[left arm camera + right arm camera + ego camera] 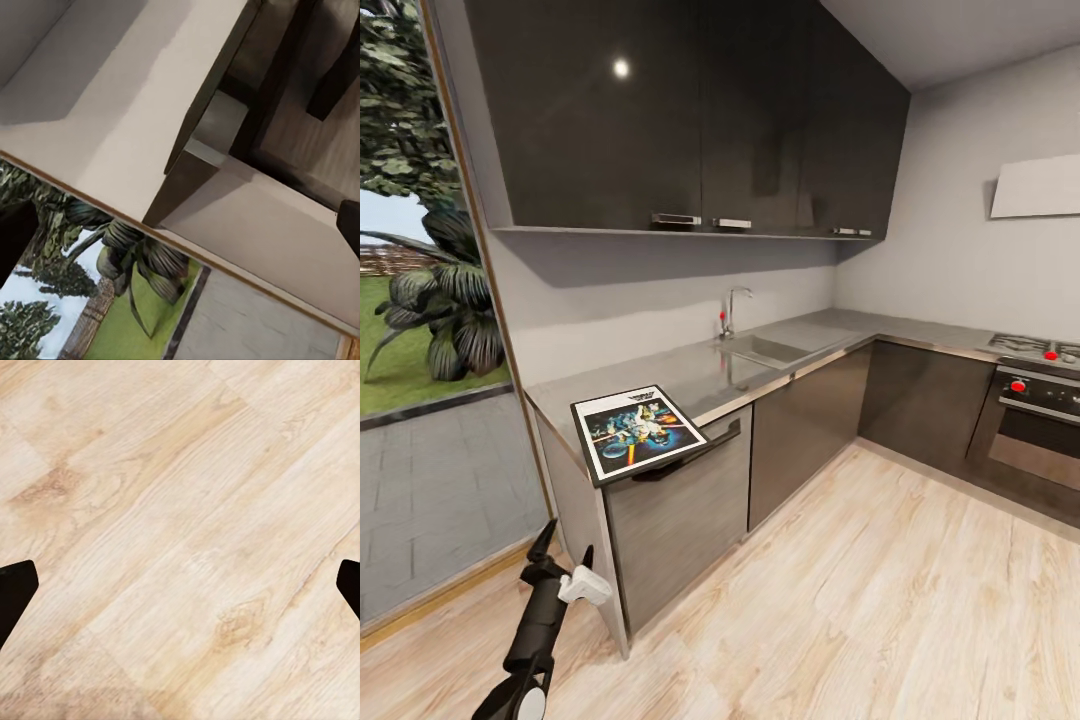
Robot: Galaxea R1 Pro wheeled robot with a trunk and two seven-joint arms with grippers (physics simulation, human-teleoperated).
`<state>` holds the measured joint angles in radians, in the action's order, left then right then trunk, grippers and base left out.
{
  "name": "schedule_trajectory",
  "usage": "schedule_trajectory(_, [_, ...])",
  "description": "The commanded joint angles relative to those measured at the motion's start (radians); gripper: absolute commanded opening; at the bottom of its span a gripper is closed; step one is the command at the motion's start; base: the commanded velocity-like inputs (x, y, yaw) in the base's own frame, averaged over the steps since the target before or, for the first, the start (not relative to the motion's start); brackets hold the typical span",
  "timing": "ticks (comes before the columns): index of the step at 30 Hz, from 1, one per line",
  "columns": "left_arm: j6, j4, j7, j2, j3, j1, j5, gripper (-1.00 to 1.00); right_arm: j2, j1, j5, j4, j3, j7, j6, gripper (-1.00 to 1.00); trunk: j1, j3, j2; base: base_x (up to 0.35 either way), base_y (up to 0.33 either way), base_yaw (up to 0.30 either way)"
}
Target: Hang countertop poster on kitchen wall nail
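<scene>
The poster (638,431) lies flat on the near left end of the grey kitchen countertop (690,375), its near corner jutting over the front edge. It has a black frame, a white border and dark blue artwork. My left gripper (564,556) hangs low in front of the counter's end panel, below the poster and well apart from it, fingers spread and empty. In the left wrist view the left gripper (180,229) faces the counter's end and the window. My right gripper (180,585) is open over the wooden floor (187,510), holding nothing.
A sink (765,350) with a chrome tap (732,308) sits further along the counter. Dark wall cabinets (690,110) hang above. An oven (1035,420) and hob stand at the right. A tall window (420,330) is on the left. Wooden floor (860,600) stretches ahead.
</scene>
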<state>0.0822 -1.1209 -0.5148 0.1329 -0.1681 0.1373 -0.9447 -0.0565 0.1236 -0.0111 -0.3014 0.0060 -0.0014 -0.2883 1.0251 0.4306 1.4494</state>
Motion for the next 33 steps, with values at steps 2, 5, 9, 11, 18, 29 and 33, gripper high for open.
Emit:
schedule_trajectory(2, [0.006, 0.007, -0.018, 0.001, -0.002, 0.001, -0.010, 1.00, 0.000, 0.001, -0.001, 0.001, 0.000, 0.000, -0.003, 1.00, 0.000, 0.001, 0.001, 0.000, 0.000, 0.000])
schedule_trajectory(5, [0.012, 0.013, -0.027, 0.001, -0.002, 0.001, -0.012, 1.00, 0.000, 0.001, -0.001, 0.001, 0.000, 0.000, -0.003, 1.00, 0.000, 0.001, 0.001, 0.000, 0.000, 0.000])
schedule_trajectory(9, [0.017, 0.017, -0.036, 0.000, -0.002, 0.001, -0.012, 1.00, 0.000, 0.001, -0.001, 0.001, 0.001, 0.000, -0.003, 1.00, 0.000, 0.001, 0.001, 0.000, 0.000, 0.000])
schedule_trajectory(11, [0.017, 0.017, -0.038, -0.001, -0.001, 0.001, -0.012, 1.00, 0.001, 0.001, -0.001, 0.001, 0.001, 0.000, -0.003, 1.00, 0.000, 0.001, 0.001, 0.000, 0.000, 0.000])
schedule_trajectory(18, [0.017, 0.019, -0.040, -0.001, -0.001, 0.001, -0.011, 1.00, 0.000, 0.001, -0.001, 0.001, 0.001, 0.000, -0.003, 1.00, 0.000, 0.001, 0.001, 0.000, 0.000, -0.016])
schedule_trajectory(29, [0.018, 0.022, -0.041, -0.001, 0.000, 0.001, -0.011, 1.00, 0.000, 0.001, -0.001, 0.001, 0.000, 0.000, -0.003, 1.00, 0.000, 0.001, 0.001, 0.000, 0.000, -0.252])
schedule_trajectory(33, [0.018, 0.022, -0.041, -0.001, 0.001, 0.001, -0.011, 1.00, 0.001, 0.001, -0.001, 0.001, 0.000, 0.000, -0.003, 1.00, 0.000, 0.001, 0.001, 0.000, 0.053, -0.103])
